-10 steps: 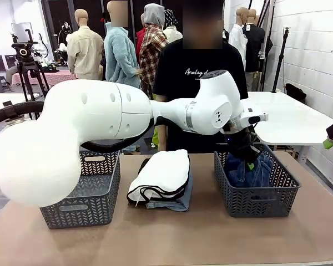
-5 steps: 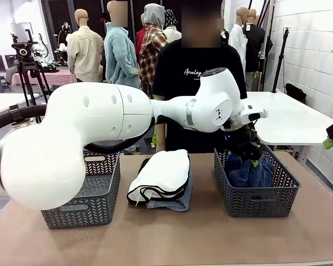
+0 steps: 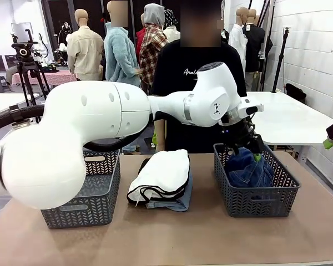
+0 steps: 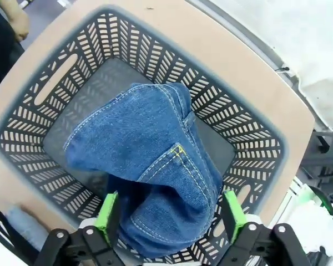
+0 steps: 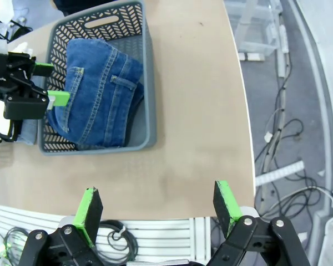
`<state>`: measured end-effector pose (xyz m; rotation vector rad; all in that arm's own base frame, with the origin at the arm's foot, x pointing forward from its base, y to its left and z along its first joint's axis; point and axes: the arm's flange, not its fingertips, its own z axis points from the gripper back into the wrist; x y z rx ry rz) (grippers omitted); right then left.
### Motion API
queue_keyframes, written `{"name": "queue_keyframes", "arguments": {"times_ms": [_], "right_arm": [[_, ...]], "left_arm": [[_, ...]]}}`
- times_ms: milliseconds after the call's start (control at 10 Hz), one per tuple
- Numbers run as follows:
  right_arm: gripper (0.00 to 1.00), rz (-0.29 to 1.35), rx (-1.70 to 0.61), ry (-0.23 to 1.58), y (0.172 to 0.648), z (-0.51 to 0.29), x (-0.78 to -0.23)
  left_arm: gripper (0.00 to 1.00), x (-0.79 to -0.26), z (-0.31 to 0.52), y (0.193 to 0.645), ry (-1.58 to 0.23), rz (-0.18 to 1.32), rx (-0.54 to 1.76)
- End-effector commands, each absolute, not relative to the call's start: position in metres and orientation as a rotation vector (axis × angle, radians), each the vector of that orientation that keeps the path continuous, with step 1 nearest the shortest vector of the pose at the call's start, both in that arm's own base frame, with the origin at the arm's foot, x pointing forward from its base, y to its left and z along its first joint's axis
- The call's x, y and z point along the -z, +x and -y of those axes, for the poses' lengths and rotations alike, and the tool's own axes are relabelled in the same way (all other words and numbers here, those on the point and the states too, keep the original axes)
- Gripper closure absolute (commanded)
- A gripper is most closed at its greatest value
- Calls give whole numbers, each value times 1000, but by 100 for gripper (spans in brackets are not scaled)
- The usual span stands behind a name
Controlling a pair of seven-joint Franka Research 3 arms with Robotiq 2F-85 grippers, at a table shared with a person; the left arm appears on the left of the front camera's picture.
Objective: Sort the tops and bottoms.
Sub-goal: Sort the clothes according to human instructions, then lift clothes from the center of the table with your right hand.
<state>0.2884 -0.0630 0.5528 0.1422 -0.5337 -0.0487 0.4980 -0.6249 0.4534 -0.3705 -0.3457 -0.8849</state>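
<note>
Dark denim bottoms [image 4: 150, 144] fill the grey basket [image 3: 256, 203] at frame right; left gripper [image 4: 170, 213] and right gripper [image 5: 158, 205] both hang released.

The brown table [image 3: 211, 238] bears a pile of folded clothes [image 3: 175, 204] at its middle, a white top [image 3: 165, 166] uppermost. A grey left basket [image 3: 80, 202] stands left of the pile and a grey right basket [image 3: 255, 202] right of it, both apart from it.
</note>
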Motion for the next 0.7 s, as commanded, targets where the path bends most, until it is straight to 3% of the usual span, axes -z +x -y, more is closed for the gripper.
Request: {"name": "queue_keyframes", "arguments": {"times_ms": [0,600], "right_arm": [[0,542,53,150,289,62,-551],[0,542,53,150,289,62,-551]], "left_arm": [[0,-452,626,497,-366,360,899],[0,-452,626,497,-366,360,899]]}}
